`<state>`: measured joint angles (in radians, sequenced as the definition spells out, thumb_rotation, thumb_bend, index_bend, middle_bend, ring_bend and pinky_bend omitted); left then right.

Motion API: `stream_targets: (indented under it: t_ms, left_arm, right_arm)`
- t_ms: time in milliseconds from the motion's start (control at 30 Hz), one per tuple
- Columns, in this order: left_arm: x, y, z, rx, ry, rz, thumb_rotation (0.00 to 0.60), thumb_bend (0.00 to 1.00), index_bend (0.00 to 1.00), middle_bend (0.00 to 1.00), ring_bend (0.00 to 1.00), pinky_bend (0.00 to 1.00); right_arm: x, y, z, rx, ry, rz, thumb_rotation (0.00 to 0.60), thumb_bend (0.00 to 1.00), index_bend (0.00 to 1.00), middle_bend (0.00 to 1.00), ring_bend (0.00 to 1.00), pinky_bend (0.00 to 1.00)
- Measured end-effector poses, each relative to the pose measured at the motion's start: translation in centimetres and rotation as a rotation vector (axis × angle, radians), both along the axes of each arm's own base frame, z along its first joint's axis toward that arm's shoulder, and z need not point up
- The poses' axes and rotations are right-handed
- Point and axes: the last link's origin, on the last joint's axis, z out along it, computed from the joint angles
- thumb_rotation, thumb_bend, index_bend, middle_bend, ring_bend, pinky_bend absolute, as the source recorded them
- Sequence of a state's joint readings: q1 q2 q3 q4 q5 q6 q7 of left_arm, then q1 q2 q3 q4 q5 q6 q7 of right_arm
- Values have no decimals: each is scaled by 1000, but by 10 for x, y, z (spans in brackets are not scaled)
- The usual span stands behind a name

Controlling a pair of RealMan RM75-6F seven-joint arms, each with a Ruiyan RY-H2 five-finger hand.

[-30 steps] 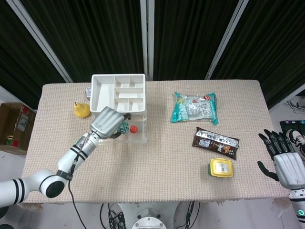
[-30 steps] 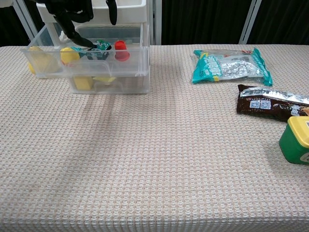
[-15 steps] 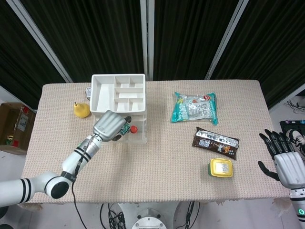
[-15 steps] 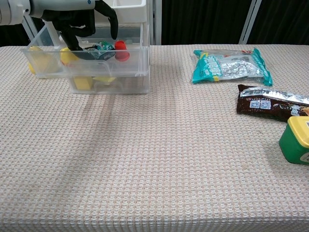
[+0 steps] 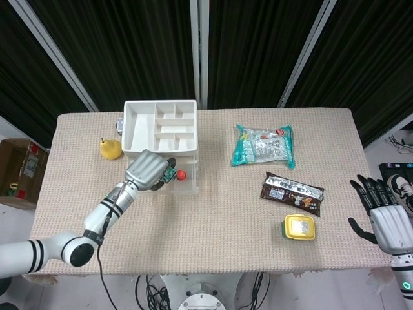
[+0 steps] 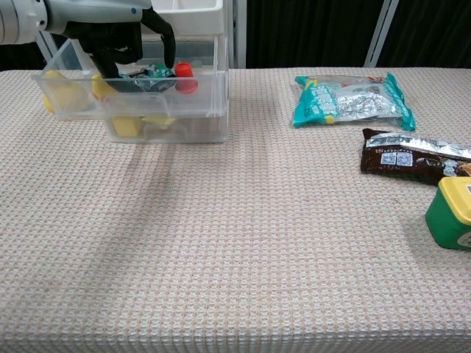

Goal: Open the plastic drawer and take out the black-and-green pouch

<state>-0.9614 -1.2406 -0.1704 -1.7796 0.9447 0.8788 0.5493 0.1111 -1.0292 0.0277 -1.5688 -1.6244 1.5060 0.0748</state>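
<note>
The clear plastic drawer (image 6: 193,104) stands pulled out from the white-topped drawer unit (image 5: 159,126) at the table's back left. Inside it lies the black-and-green pouch (image 6: 149,73) (image 5: 168,173), beside a red-capped item (image 6: 184,71) (image 5: 182,174). My left hand (image 5: 147,169) (image 6: 118,33) reaches down into the drawer, its dark fingers (image 6: 110,65) curled on either side of the pouch. Whether they grip it is unclear, and the hand hides most of the pouch from above. My right hand (image 5: 386,219) hovers off the table's right edge, fingers spread and empty.
A yellow pear (image 5: 110,148) sits left of the unit, and yellow items (image 6: 104,84) lie in the drawers. On the right are a teal snack bag (image 5: 263,145) (image 6: 349,98), a brown wrapper (image 5: 292,192) (image 6: 416,158) and a green-and-yellow tub (image 5: 299,227) (image 6: 450,213).
My left hand has sunk lower into the drawer and its fingers have curled in around the pouch. The pouch has barely shifted. The right hand has stayed put.
</note>
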Motion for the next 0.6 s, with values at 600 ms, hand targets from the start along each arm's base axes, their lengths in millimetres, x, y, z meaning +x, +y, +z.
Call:
stream_targets:
  t_ms: [600]
  left_arm:
    - [-2,-18,19,58,-53,-49,600,398,539,913,996,1000]
  right_arm:
    - [2,0,0,3,0,10,600,243,0,0,0,0]
